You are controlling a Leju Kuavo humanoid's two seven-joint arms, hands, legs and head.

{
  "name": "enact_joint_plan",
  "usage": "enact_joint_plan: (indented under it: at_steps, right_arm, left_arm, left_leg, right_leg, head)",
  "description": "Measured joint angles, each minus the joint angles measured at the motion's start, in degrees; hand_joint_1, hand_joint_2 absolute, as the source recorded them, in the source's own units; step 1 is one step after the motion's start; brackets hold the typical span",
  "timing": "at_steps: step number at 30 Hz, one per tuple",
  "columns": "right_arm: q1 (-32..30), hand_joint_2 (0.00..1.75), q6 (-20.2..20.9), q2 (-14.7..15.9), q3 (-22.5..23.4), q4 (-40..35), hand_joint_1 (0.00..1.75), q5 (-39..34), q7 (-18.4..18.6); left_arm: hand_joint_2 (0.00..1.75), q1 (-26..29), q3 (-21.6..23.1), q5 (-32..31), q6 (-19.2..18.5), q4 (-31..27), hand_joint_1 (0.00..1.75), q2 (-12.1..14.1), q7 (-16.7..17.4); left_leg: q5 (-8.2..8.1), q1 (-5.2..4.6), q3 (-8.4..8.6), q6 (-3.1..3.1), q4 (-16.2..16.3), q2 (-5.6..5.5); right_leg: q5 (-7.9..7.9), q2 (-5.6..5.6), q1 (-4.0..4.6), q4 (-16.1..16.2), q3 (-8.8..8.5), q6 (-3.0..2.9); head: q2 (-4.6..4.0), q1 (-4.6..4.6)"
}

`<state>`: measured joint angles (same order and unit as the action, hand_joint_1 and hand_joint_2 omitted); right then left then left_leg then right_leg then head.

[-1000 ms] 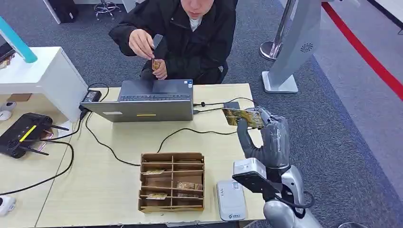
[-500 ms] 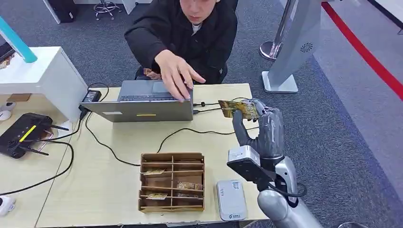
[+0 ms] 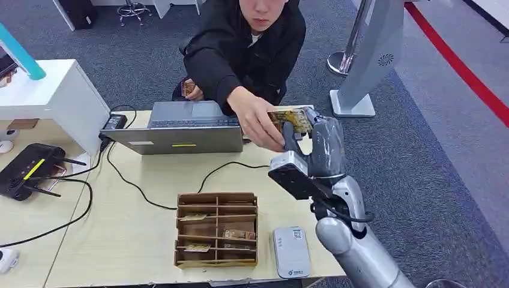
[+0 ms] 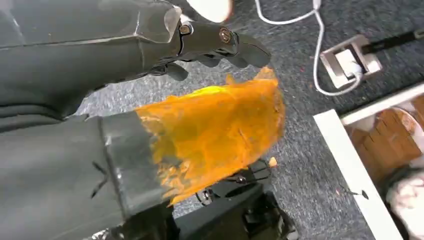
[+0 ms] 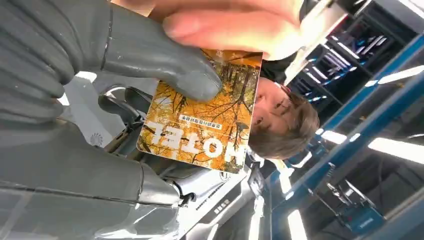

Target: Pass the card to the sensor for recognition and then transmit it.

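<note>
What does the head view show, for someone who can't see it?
The right robot hand holds a card over a table while a person's hand grips it too. Nearby sit a laptop, a box and a sensor.

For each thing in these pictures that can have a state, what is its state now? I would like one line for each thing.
card: held up by the right robot hand, with a person's hand gripping its other end
laptop: open, facing the person
box: open, a few cards in its compartments
reader: flat on the table, nothing on it
left robot hand: fingers curled, holding nothing
</note>
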<state>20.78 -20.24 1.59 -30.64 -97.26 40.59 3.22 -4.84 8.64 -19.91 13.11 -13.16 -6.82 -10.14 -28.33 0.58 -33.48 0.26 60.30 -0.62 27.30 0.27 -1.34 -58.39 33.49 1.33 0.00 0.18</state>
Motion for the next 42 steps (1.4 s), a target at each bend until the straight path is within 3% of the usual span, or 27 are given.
enact_joint_plan:
  at_steps: [7, 9, 16, 17, 18, 19, 25, 29, 40, 42]
  right_arm:
    - [3.8, 1.75, 1.6, -1.9, -0.9, 4.1, 1.75, 0.7, 1.9]
    - [4.3, 1.75, 1.6, -2.3, -1.2, 4.6, 1.47, 0.7, 2.2]
    - [5.1, 1.75, 1.7, -2.8, -1.8, 5.9, 1.47, 0.4, 2.4]
    - [5.1, 1.75, 1.7, -2.8, -1.9, 6.0, 0.00, 0.4, 2.4]
    - [5.2, 1.75, 1.7, -2.8, -1.9, 6.1, 0.00, 0.4, 2.4]
    - [5.2, 0.00, 1.7, -2.8, -2.0, 6.2, 0.00, 0.4, 2.4]
    - [4.2, 0.00, 1.4, -2.8, -2.3, 5.3, 0.00, -1.2, 2.0]
    - [2.2, 0.00, 2.9, -2.8, -2.8, 2.5, 0.00, -6.9, 0.5]
    - [-2.3, 0.00, 4.9, -2.7, -7.6, -7.4, 0.00, -13.8, -3.3]
    - [-2.4, 0.00, 6.8, -2.7, -8.8, -8.5, 0.00, -15.9, -4.2]
  left_arm:
    - [0.00, -1.0, 1.5, -1.2, -1.1, 0.0, 0.00, -0.4, 0.9]
    - [0.00, -1.0, 1.7, -1.2, -1.2, 0.0, 0.00, -0.5, 1.0]
    - [0.00, -1.0, 1.8, -1.2, -1.2, 0.0, 0.00, -0.5, 1.0]
    - [0.00, -1.0, 1.8, -1.2, -1.2, 0.0, 0.00, -0.5, 1.0]
    - [0.00, -1.0, 1.8, -1.2, -1.2, 0.0, 0.00, -0.5, 1.0]
    - [0.00, -1.0, 1.8, -1.2, -1.2, 0.0, 0.00, -0.5, 1.0]
    - [0.00, -0.8, 1.8, -0.2, -0.4, 0.0, 0.00, -0.5, 0.1]
    - [0.00, -0.2, 1.7, 0.5, 0.4, 0.0, 0.00, -0.3, -0.8]
    - [0.00, 1.2, 1.2, 1.8, 1.5, 0.0, 0.00, 0.3, -2.0]
    - [0.00, 1.4, 1.0, 2.1, 1.8, 0.0, 0.00, 0.4, -2.2]
  left_leg:
    - [0.04, 0.01, -0.01, 0.00, 0.0, -0.04]
    - [0.04, 0.01, -0.02, 0.00, 0.0, -0.05]
    - [0.04, 0.01, -0.05, 0.00, 0.0, -0.06]
    - [0.04, 0.01, -0.06, 0.00, 0.0, -0.06]
    - [0.04, 0.01, -0.06, 0.00, 0.0, -0.06]
    - [0.04, 0.00, -0.06, 0.00, 0.0, -0.06]
    - [0.04, 0.01, -0.06, 0.00, 0.0, -0.05]
    - [0.03, 0.01, -0.06, -0.01, 0.0, -0.04]
    - [0.03, 0.02, -0.11, -0.01, 0.0, -0.04]
    - [0.03, 0.02, -0.10, -0.01, 0.0, -0.02]
  right_leg:
    - [0.00, -0.05, 0.01, 0.0, 0.00, 0.00]
    - [0.00, -0.05, 0.01, 0.0, 0.00, 0.00]
    - [0.01, -0.05, 0.01, 0.0, 0.01, 0.00]
    - [0.01, -0.05, 0.01, 0.0, 0.01, 0.00]
    - [0.01, -0.05, 0.01, 0.0, 0.02, 0.00]
    - [0.01, -0.05, 0.01, 0.0, 0.02, 0.00]
    - [0.01, -0.05, 0.01, 0.0, 0.04, 0.00]
    - [0.01, -0.04, 0.01, 0.0, 0.06, 0.00]
    - [0.02, -0.04, 0.01, 0.0, 0.09, -0.01]
    - [0.02, -0.01, 0.01, 0.0, 0.09, -0.01]
  head:
    - [0.00, 0.00]
    - [0.00, 0.00]
    - [0.00, 0.00]
    - [0.00, 0.00]
    - [0.00, 0.00]
    - [0.00, 0.00]
    - [0.00, 0.00]
    - [0.00, 0.00]
    - [0.00, 0.00]
    - [0.00, 0.00]
